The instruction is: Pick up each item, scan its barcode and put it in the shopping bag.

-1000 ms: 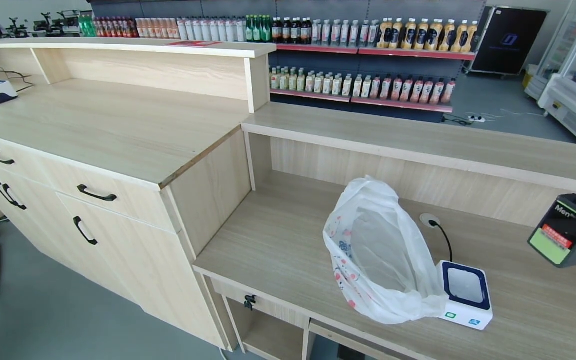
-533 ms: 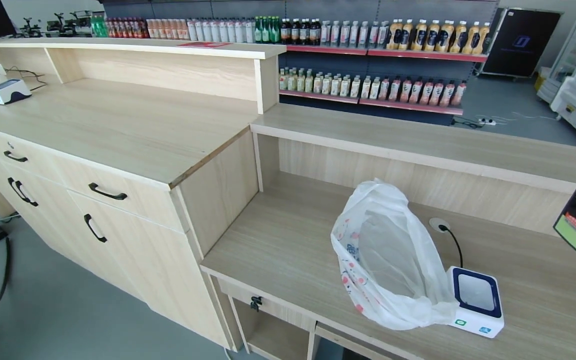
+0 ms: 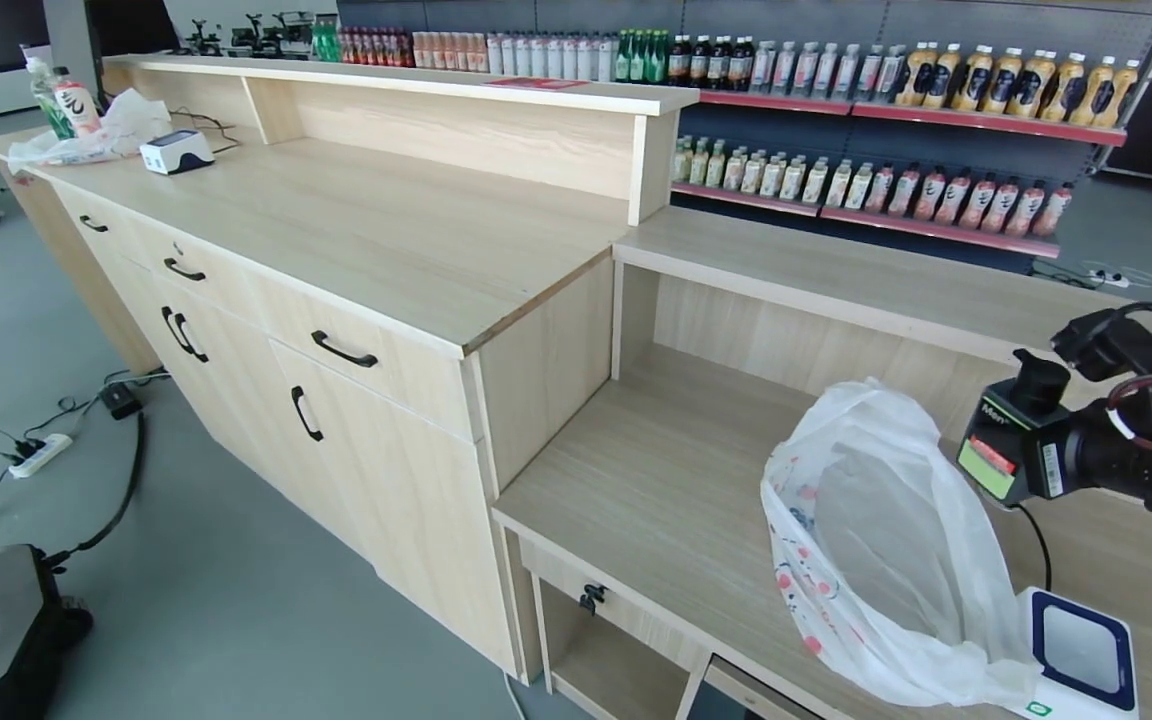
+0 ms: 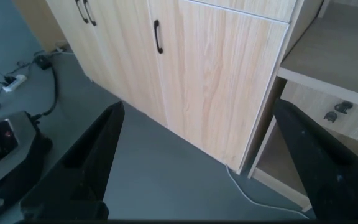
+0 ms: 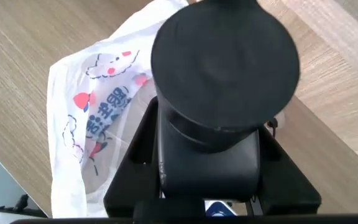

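A dark bottle [image 3: 1008, 445] with a round black cap and a green and red label is held roughly upright, cap up, by my right gripper [image 3: 1044, 466], which is shut on it. It hangs just above the far right rim of the white plastic shopping bag [image 3: 886, 560], which stands open on the low counter [image 3: 656, 480]. The white and blue barcode scanner [image 3: 1081, 650] sits right of the bag. In the right wrist view the bottle [image 5: 224, 68] sits over the bag [image 5: 98, 112]. My left gripper [image 4: 197, 168] hangs open over the floor beside the cabinet.
A higher counter [image 3: 366, 230] with drawers and doors stands to the left; at its far end are a second scanner [image 3: 176, 152], a bag and bottles [image 3: 66, 100]. Drink shelves [image 3: 866, 185] line the back. Cables and a power strip [image 3: 41, 455] lie on the floor.
The head camera has swung, shifting the whole scene right. Against the bag, my right gripper with the bottle has come left, from well right of the scanner to the bag's rim.
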Tool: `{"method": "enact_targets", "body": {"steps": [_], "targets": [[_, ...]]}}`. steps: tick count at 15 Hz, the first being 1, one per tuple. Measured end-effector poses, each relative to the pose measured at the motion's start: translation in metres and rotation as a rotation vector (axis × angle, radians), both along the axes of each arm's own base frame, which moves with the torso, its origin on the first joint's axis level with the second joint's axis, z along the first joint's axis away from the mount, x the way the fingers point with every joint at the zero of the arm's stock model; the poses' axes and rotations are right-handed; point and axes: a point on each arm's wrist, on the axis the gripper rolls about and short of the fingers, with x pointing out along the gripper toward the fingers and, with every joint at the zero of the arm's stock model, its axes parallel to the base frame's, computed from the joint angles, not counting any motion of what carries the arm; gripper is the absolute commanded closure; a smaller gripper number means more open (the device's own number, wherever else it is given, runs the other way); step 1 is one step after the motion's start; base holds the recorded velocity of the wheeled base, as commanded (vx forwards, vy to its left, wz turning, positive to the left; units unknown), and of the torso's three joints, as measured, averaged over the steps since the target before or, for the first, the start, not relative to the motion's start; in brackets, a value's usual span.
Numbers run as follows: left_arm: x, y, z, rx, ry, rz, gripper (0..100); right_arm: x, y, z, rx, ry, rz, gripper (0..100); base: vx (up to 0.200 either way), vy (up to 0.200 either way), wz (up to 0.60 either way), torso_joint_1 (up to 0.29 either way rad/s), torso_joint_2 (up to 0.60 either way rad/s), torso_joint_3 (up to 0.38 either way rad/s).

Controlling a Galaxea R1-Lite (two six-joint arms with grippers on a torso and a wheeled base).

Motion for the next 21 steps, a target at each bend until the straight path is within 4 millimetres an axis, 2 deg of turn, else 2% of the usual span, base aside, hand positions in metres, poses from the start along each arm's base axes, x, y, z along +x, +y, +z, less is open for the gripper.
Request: {"method": "enact_targets", "body": {"steps": [3,11,21], "targets": [[0.0,0.0,0.0,0.0,0.0,-0.001,0,0.031,0.008,-0.029,0.018,0.009,0.071,100,0.0,0.0,0.0,0.0,0.0,0.0],[0.0,0.0,0.0,0.0,0.0,0.0,0,0.087,0.034,-0.083,0.074,0.035,0.152,100,0.0,0.0,0.0,0.0,0.0,0.0],[0.0,0.0,0.0,0.0,0.0,0.0,0,0.116,0.027,-0.135,0.072,0.065,0.129,100,0.0,0.0,0.0,0.0,0.0,0.0]]}}
